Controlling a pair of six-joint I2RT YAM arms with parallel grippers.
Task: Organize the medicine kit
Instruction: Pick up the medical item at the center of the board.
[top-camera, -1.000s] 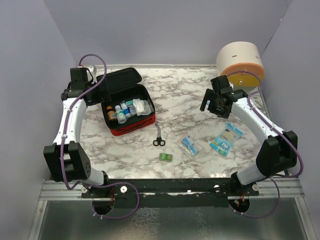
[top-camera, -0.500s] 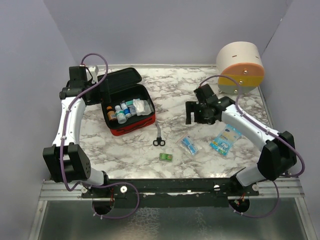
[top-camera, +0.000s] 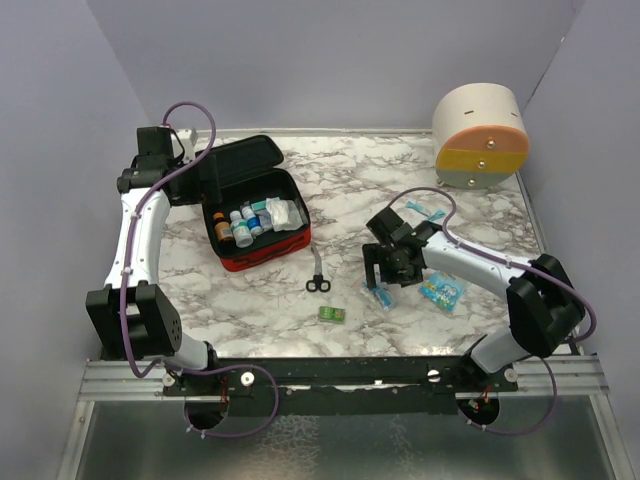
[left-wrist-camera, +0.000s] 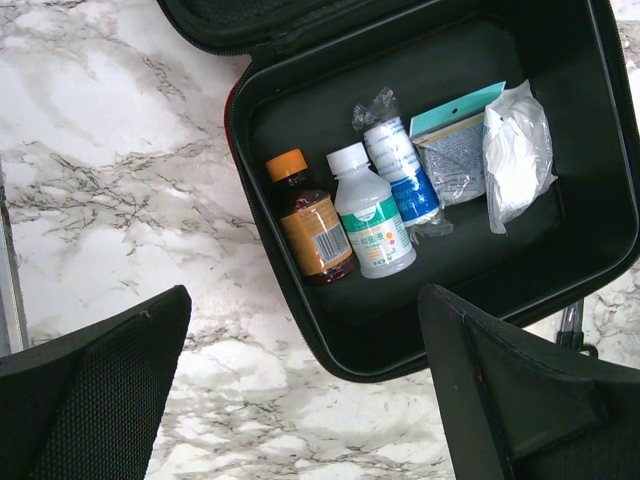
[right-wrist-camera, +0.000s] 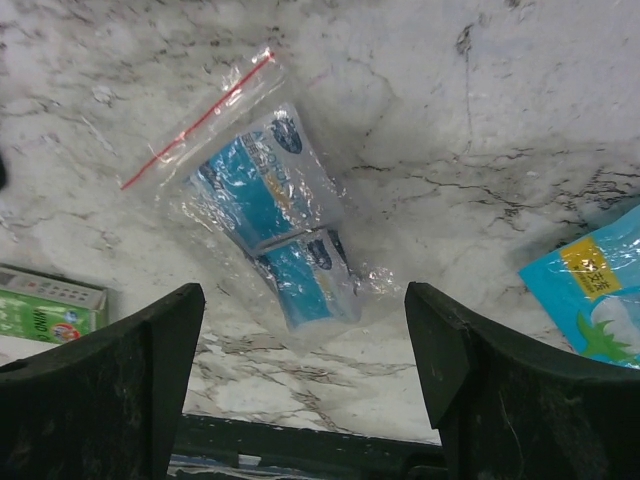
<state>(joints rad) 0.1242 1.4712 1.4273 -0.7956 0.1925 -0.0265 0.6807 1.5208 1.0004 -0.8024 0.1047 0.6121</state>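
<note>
The medicine kit (top-camera: 290, 248), a red zippered case, lies open at the left, its lid propped up behind it. On its black inside (left-wrist-camera: 440, 270) lie an amber bottle (left-wrist-camera: 308, 228), a white bottle (left-wrist-camera: 372, 222), a blue wrapped roll (left-wrist-camera: 400, 170), a teal packet (left-wrist-camera: 452, 150) and a white gauze bag (left-wrist-camera: 515, 150). My left gripper (left-wrist-camera: 305, 400) hovers open by the kit's back-left corner, holding nothing, beside the lid (top-camera: 200, 178). My right gripper (right-wrist-camera: 305, 390) is open just above a clear zip bag of blue packets (right-wrist-camera: 275, 215), which lies on the table (top-camera: 380, 293).
Scissors (top-camera: 318, 276) lie right of the kit. A small green box (top-camera: 332, 315) sits near the front edge (right-wrist-camera: 50, 312). A blue-and-yellow packet (top-camera: 442, 290) lies right of the bag (right-wrist-camera: 600, 290). A round drawer container (top-camera: 482, 135) stands at the back right.
My right arm has swung from beside the drawer container forward and left, coming down over the clear bag. The left arm has barely moved.
</note>
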